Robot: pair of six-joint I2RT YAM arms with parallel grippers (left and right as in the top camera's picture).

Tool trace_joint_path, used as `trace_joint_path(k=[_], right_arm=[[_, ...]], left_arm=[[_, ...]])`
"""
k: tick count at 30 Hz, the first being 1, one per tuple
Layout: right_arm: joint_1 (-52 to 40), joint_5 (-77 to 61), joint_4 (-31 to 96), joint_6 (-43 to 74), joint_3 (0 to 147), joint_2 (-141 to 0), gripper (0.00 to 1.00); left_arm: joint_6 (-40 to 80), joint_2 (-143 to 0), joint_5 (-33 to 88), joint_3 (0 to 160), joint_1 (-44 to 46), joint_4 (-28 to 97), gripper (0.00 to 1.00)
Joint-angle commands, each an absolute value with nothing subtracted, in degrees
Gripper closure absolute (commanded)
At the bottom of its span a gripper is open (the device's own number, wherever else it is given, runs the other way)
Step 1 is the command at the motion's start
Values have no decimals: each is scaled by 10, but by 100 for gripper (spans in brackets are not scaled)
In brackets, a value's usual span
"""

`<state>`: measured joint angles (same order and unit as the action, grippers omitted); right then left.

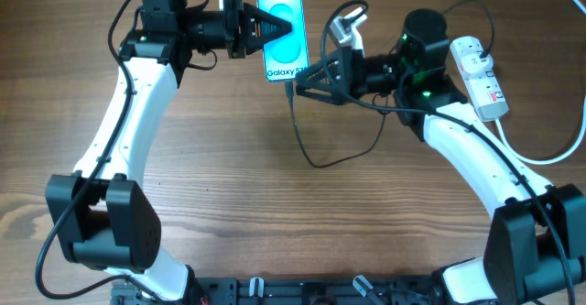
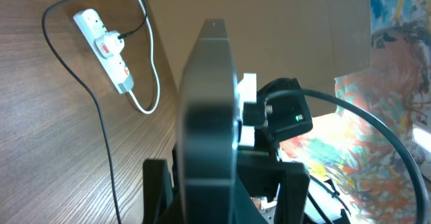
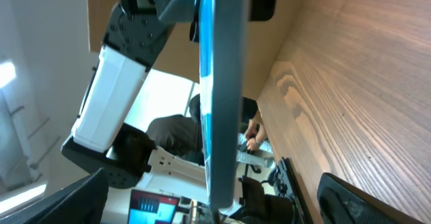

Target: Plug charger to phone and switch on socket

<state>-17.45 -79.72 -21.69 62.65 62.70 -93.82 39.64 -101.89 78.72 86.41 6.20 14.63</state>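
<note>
- Clamping the phone [image 1: 286,44] by its left edge at the far middle of the table, the left gripper [image 1: 264,27] holds it. The right gripper [image 1: 300,79] sits at the phone's near edge, where the charger [image 1: 302,145] ends. The socket [image 1: 481,76] lies far right.
- Left wrist: the phone [image 2: 209,116] stands edge-on between the fingers.
- Right wrist: the right gripper's fingers [image 3: 367,197] are spread wide, one on either side of the phone [image 3: 219,83].

Phone [image 1: 282,32] sat at the table's [image 1: 275,232] twelve o'clock.
Left gripper [image 1: 252,28] lay at its nine o'clock, right gripper [image 1: 309,74] at four, charger [image 1: 316,165] trailing from six, socket [image 1: 480,76] well apart at three.
</note>
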Motion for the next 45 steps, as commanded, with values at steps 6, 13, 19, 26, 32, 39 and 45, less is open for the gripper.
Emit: trace_joint_path(k=[6,13,19,26,32,39,45], right_arm=[[-199,-787,-218,599,623,-930,48],[-199,-781,-218,600,623,-930,68],[-199,-780,-218,600,623,-930,83],[-199,-768,-221,599,623,-930,96],[-199,-765,-257,612,623,-930,96],[-196,-750,-268,617,623,-930,96],[-182,-746,-279,623,623,-930,96]], left_arm=[[440,-1009,796,862,60,145,96],[440,-1009,796,862,60,145,96],[440,-1009,788,862,60,145,96],[439,-1009,788,862,62,145,96],[422,-1009,809,862,63,147,96],[404,-1009,816,862,67,154,96],[362,-1009,815,862,70,203,96]])
